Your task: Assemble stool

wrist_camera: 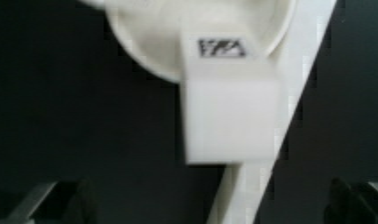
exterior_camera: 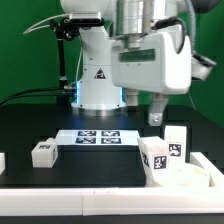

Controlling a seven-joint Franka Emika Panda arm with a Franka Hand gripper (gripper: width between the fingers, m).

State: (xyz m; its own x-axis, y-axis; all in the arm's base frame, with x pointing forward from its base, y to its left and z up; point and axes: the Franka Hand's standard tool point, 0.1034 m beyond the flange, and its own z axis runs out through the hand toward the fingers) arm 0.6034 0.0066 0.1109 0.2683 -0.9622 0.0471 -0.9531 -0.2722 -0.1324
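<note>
Wrist view: tool gapes wide, touching nothing.

My wrist view was blurred — the seat ran off the picture's edge, the tag on the leg was unreadable, my fingertips barely showed.
</note>
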